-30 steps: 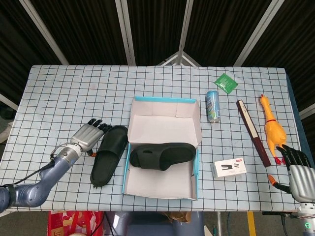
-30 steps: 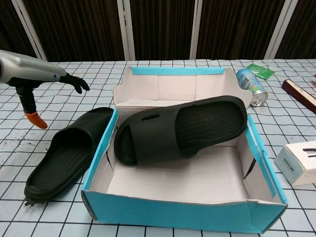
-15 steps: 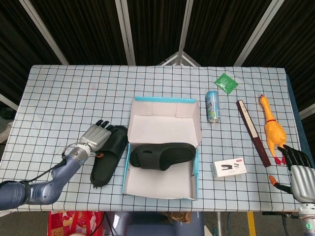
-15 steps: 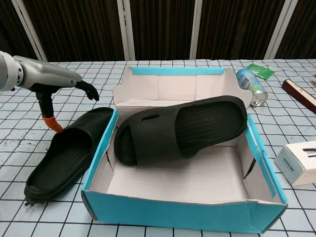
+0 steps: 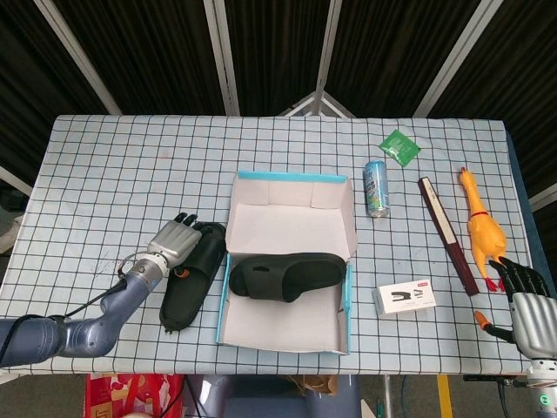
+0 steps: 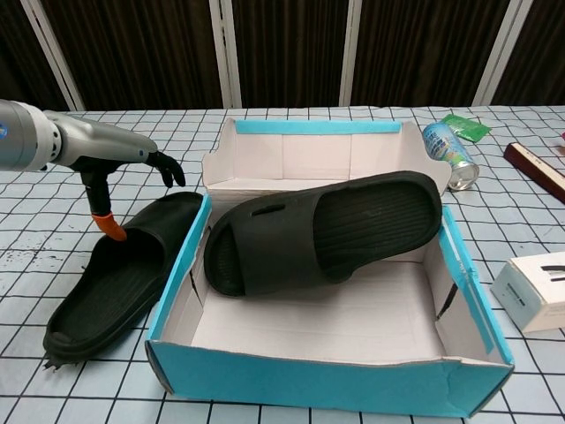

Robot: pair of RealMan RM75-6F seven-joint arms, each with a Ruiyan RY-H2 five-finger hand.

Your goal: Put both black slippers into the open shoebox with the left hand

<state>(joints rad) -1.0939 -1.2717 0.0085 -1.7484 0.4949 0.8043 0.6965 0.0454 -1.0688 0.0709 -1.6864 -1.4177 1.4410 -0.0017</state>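
Observation:
One black slipper [image 5: 287, 275] [image 6: 327, 230] lies inside the open shoebox [image 5: 291, 324] [image 6: 327, 389], propped across its left and right walls. The second black slipper [image 5: 190, 283] [image 6: 119, 274] lies on the table just left of the box. My left hand [image 5: 174, 242] [image 6: 119, 163] hovers over that slipper's far end with fingers spread, its orange-tipped thumb at the slipper's upper surface; it holds nothing. My right hand [image 5: 522, 296] hovers over the table's front right edge, fingers apart and empty.
A blue can [image 5: 376, 187] [image 6: 448, 155] lies right of the box. A white box [image 5: 406, 297] [image 6: 538, 291], a dark long bar [image 5: 447, 233], a rubber chicken [image 5: 480, 222] and a green packet [image 5: 399, 146] occupy the right side.
My left hand has moved right, from beside the loose slipper to over its far end. The slippers, box and right hand have not moved.

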